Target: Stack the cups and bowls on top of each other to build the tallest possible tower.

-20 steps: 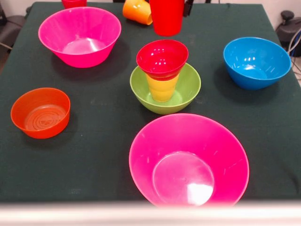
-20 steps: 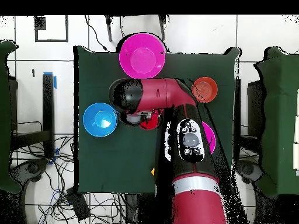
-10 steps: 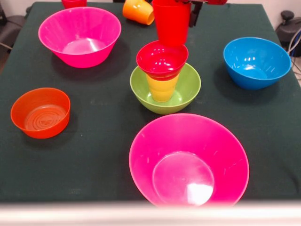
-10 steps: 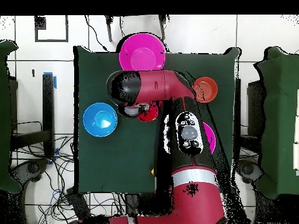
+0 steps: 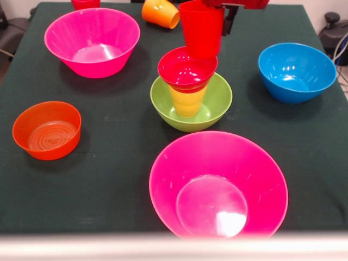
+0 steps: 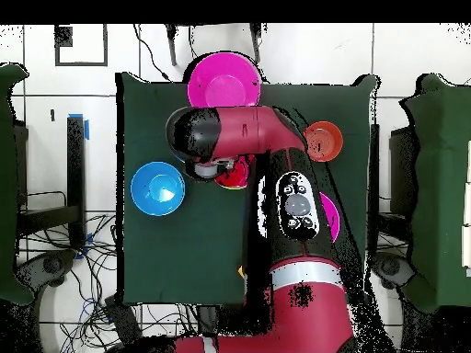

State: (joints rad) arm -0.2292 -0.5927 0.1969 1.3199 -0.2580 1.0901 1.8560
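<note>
The tower stands mid-table: a lime-green bowl [image 5: 213, 104] holds an upright yellow cup [image 5: 187, 101], with a small red bowl [image 5: 186, 68] on top. My gripper [image 5: 219, 16] comes in from the top edge and is shut on a red cup [image 5: 201, 28]. It holds the cup upright in the air, just above the far rim of the small red bowl. One black finger [image 5: 229, 20] shows to the right of the cup. In the overhead view the arm [image 6: 230, 138] hides most of the tower; only part of the red bowl [image 6: 235, 177] shows.
One large pink bowl [image 5: 92, 41] sits at the back left and another [image 5: 217, 185] at the front. A blue bowl [image 5: 296, 70] is at the right and an orange ringed bowl [image 5: 47, 129] at the left. An orange cup [image 5: 160, 12] lies on its side at the back.
The red cup in my gripper has moved a little forward to just over the small red bowl. The tower and the other bowls have not moved.
</note>
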